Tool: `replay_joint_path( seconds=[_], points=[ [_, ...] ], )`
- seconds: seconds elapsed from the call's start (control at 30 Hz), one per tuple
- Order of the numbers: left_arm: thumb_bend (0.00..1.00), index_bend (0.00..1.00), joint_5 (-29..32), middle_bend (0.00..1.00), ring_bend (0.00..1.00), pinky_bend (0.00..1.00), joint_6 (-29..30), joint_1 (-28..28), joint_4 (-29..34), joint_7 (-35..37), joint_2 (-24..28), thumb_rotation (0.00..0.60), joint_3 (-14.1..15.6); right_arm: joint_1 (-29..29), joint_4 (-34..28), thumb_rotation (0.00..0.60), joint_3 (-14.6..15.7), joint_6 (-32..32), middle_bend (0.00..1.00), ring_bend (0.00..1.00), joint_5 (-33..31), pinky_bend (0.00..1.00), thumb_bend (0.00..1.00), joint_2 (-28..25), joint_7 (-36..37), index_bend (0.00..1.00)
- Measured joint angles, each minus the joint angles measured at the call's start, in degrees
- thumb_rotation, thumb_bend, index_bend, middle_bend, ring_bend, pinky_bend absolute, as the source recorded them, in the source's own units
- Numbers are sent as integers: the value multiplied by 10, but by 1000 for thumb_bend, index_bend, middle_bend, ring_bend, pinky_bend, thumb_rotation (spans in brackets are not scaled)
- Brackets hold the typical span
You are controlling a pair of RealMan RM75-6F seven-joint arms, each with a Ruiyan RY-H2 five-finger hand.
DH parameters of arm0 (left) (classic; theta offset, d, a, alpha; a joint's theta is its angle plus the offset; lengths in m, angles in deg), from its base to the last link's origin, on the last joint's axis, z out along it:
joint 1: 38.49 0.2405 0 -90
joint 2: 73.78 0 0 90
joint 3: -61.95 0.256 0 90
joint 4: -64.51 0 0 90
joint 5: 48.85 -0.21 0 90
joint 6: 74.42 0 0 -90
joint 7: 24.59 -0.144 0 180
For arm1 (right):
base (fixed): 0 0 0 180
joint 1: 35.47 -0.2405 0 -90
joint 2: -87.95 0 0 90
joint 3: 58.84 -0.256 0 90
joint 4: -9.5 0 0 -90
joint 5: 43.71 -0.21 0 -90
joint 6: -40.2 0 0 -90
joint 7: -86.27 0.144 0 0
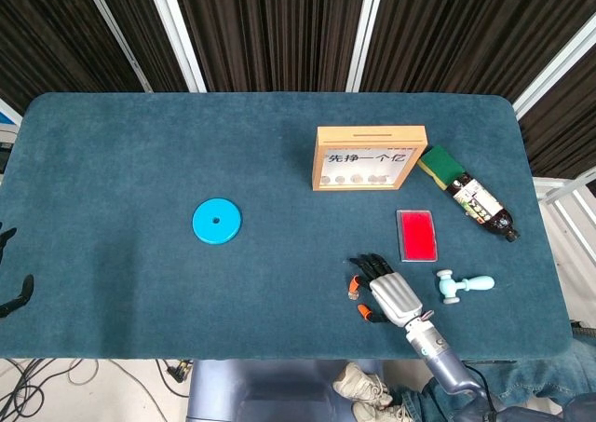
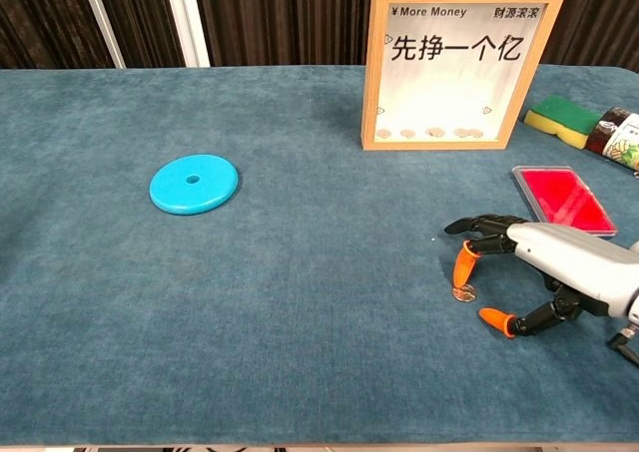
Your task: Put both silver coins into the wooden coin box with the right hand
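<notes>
1. Right hand, silver-backed with orange fingertips, spread over the blue felt table; it holds nothing.
2. Small silver coin flat on the felt, touching or just under one fingertip (only one coin can be made out).
3. Upright wooden-framed coin box, well apart behind.
4. Left hand: only dark fingers at the frame edge, posture unclear.

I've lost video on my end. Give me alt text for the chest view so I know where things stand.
The right hand hovers low over a silver coin on the blue cloth, an orange-tipped finger just above it, not yet gripping. Behind stands the wooden coin box, with a red tray to its right and a blue disc far left.
</notes>
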Motion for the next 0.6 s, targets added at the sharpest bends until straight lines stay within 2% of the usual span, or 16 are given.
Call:
replay_joint_path(
  seconds=[0.27, 0.6],
  points=[
    [406, 113, 0, 0, 0, 0, -1, 0, 0, -1, 0, 600, 0, -3, 5, 600, -5, 11, 107, 0, -7, 0, 411, 1, -1, 489],
    [405, 113, 1, 0, 0, 0, -3, 0, 2, -3, 1, 600, 1, -8, 2, 600, -12, 13, 106, 0, -7, 0, 421, -1, 4, 568]
  ],
)
